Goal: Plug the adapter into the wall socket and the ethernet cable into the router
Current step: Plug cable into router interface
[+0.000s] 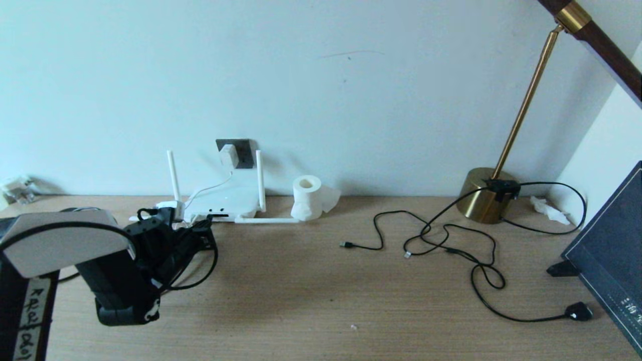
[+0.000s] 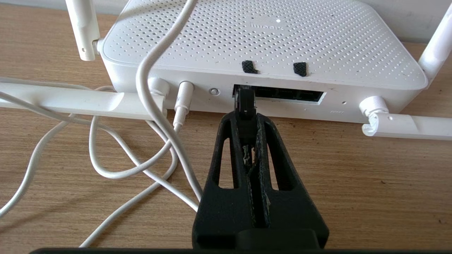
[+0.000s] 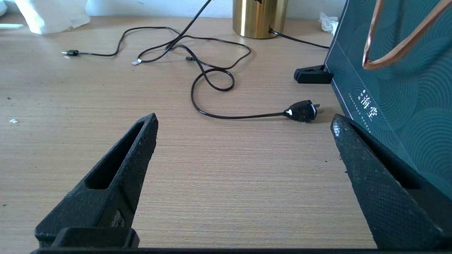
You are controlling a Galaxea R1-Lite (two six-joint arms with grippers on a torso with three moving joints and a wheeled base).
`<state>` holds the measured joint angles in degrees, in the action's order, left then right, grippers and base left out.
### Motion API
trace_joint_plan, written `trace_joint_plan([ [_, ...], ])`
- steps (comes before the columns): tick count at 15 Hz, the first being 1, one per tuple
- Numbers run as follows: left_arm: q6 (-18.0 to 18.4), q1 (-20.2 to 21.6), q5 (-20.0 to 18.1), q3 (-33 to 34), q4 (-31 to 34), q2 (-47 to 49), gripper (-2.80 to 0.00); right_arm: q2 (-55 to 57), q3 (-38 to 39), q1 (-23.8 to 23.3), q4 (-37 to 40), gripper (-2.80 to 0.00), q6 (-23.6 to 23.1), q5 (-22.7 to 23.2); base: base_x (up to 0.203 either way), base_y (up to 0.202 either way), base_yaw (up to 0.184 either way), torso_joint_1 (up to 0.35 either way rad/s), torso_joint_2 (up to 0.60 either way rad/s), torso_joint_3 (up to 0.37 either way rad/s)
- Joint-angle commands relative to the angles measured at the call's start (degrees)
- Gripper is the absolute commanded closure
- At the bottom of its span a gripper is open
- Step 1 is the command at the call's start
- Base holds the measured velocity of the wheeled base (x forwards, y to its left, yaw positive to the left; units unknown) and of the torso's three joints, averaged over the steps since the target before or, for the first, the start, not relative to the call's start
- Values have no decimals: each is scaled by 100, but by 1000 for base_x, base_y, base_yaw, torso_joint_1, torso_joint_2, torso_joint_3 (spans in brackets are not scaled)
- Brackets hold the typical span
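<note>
The left gripper (image 2: 246, 116) is pinched tight on the small black plug of the ethernet cable (image 2: 245, 102), and the plug's nose sits right at the mouth of the router (image 2: 268, 42), at the end of the port row nearest the round button. The plug's long axis points straight out from the fingers and into the port, so the coming push would run along the gripper's own length, toward the wall. How deep the plug has gone cannot be told from here (no click can be seen).

The adapter (image 1: 228, 156) already sits in the wall socket (image 1: 242, 150) above the router, its white cord trailing down to the desk (image 1: 311, 301).

The right gripper (image 3: 243, 137) hangs well apart over bare desk with its fingers spread wide, holding nothing; the left arm is plainly the nearer one.
</note>
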<state>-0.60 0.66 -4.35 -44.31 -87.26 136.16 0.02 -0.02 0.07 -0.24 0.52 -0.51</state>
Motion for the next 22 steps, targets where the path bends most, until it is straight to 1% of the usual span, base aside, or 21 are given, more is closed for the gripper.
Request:
trace_joint_plan([
  [1,-2,-4,-4,2,-40,16,0,6,11,1,-6,-280,0,-2,0,0,0,0,0,0],
  [15,-2,13,-4,2,-40,-39,0,6,7,1,-2,-280,0,-2,0,0,0,0,0,0],
  [22,-2,13,5,-179,-40,-15,0,-2,3,1,-11,-280,0,-2,0,0,0,0,0,0],
])
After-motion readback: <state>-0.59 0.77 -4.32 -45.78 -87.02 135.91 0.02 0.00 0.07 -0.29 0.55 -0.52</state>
